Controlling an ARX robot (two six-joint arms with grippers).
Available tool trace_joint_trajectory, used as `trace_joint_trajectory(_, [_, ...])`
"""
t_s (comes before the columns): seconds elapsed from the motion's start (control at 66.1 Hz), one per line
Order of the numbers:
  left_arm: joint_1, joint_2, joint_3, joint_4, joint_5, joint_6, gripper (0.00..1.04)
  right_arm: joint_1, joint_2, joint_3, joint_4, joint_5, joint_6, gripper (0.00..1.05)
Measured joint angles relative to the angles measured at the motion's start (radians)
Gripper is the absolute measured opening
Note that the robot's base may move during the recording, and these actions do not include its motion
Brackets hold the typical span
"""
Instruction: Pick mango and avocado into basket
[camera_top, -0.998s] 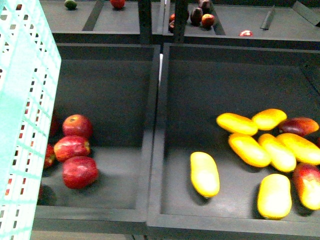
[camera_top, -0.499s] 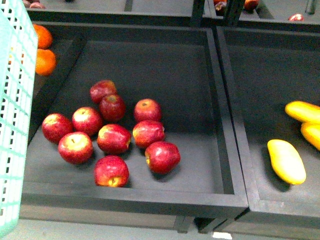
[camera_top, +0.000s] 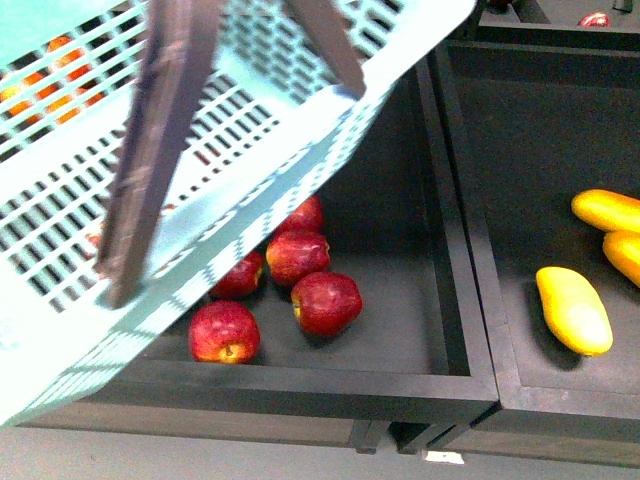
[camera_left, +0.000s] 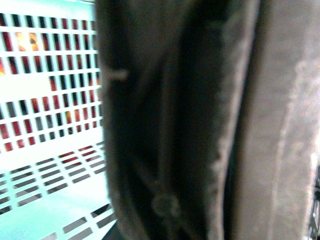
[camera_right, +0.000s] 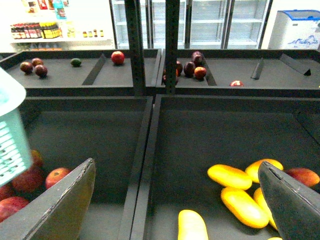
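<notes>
Dark display bins (camera_top: 470, 300) are filling the frame, grey floor (camera_top: 200, 460) showing along the bottom edge; behind them, glass-door fridges (camera_right: 210, 22) and a bottle shelf (camera_right: 35, 32) are standing brightly lit.

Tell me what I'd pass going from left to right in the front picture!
basket handle → rightmost red apple → black wall between the bins → nearest yellow mango

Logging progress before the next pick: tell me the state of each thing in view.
basket: tilted over the apples, no fruit seen inside.
mango: lying in the right crate, not picked.
avocado: lying in a far crate, not picked.
right end effector: open, empty.
apples: resting in the left crate, partly behind the basket.
</notes>
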Motion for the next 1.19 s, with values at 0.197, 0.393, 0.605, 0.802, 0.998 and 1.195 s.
trace_joint_trajectory(0.197, [-0.113,0.142,0.144,-0.003,-0.003,0.021,0.13,0.0,0.0,0.0,0.0,0.0,0.0,0.96])
trace_joint_trajectory(0.393, [-0.198,0.217,0.195,0.006,-0.005,0.029,0.13,0.0,0.0,0.0,0.0,0.0,0.0,0.96])
trace_joint_trajectory(0.605, [-0.263,0.219,0.195,0.018,0.012,0.037,0.13,0.0,0.0,0.0,0.0,0.0,0.0,0.96])
trace_joint_trajectory(0.802, [-0.267,0.219,0.195,0.018,0.005,0.038,0.13,0.0,0.0,0.0,0.0,0.0,0.0,0.96])
trace_joint_trajectory(0.998, [-0.261,0.219,0.195,0.018,0.001,0.038,0.13,-0.022,0.058,0.048,-0.126,-0.091,0.037,0.96])
trace_joint_trajectory(1.195, [-0.266,0.219,0.196,0.018,0.013,0.037,0.13,-0.174,0.4,0.192,-0.362,-0.229,0.126,0.96])
